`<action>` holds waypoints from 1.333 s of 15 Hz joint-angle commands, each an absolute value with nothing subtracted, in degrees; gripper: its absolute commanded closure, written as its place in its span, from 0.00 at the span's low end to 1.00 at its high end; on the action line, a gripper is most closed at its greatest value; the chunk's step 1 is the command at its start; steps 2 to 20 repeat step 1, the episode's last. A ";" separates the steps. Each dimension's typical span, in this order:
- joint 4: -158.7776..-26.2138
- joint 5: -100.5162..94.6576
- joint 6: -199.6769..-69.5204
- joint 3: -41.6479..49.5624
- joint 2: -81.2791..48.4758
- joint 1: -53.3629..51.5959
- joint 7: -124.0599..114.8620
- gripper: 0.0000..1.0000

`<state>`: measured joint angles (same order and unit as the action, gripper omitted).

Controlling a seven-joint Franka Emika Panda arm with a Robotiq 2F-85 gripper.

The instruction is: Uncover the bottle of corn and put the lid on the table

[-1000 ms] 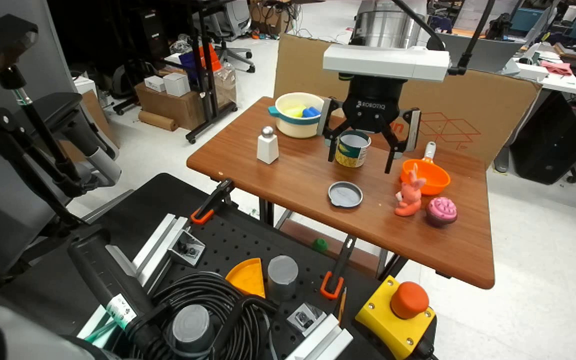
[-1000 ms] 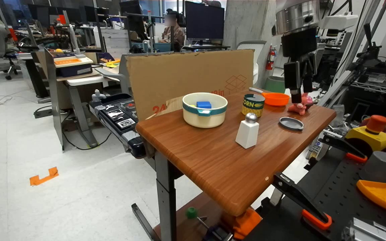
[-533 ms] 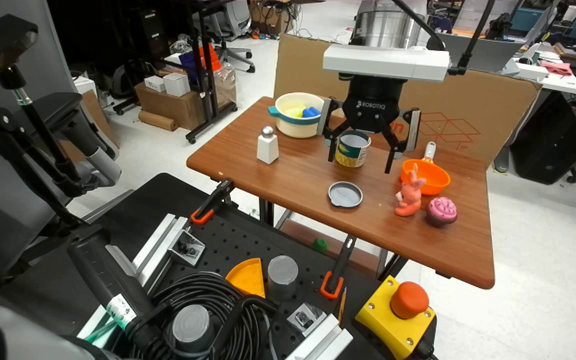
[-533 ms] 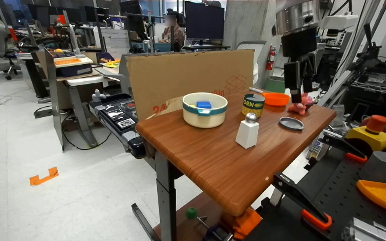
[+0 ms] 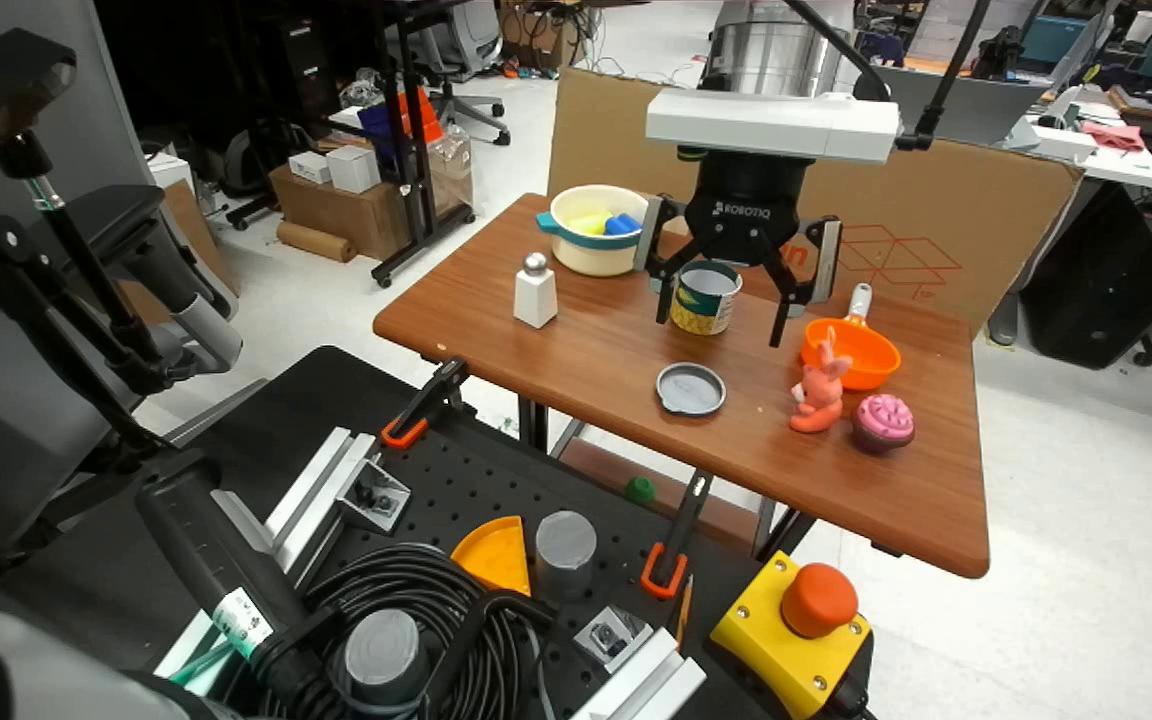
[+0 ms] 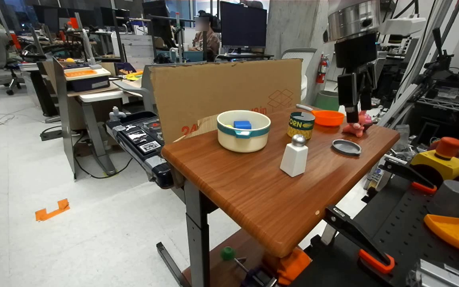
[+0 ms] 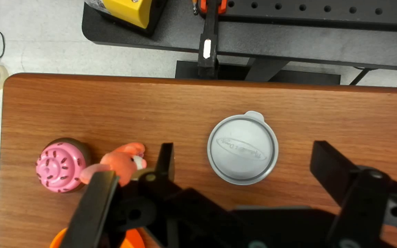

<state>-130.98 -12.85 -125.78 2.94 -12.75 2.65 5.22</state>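
The lid point(image 7: 242, 150) lies flat on the counter point(image 7: 171, 103), below the empty, wide-spread pincer point(image 5: 720, 331) (so going up looks safe).

Wrist view: gripper point(image 7: 242, 154) was out of focus, base cut off at the bottom; it hid part of the rabbit toy point(image 7: 122, 163) and much of the orange pan point(image 7: 134, 238). Table point(image 7: 115, 103) ran off right and bottom. Lettering on the lid point(image 7: 241, 172) was too faint to read surely. In an exterior view, the shaker point(image 6: 294, 159) overlapped the foot of the can of corn point(image 6: 300, 127), and a person point(image 6: 212, 40) had a blurred face.
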 commanded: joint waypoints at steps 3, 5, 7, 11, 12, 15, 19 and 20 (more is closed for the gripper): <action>-130.88 -12.81 -125.65 2.97 -12.77 2.61 5.24 0.00; -130.88 -12.81 -125.65 2.97 -12.77 2.61 5.24 0.00; -130.88 -12.81 -125.65 2.97 -12.77 2.61 5.24 0.00; -130.88 -12.81 -125.65 2.97 -12.77 2.61 5.24 0.00; -130.88 -12.81 -125.65 2.97 -12.77 2.61 5.24 0.00; -130.88 -12.81 -125.65 2.97 -12.77 2.61 5.24 0.00; -130.88 -12.81 -125.65 2.97 -12.77 2.61 5.24 0.00; -130.88 -12.81 -125.65 2.97 -12.77 2.61 5.24 0.00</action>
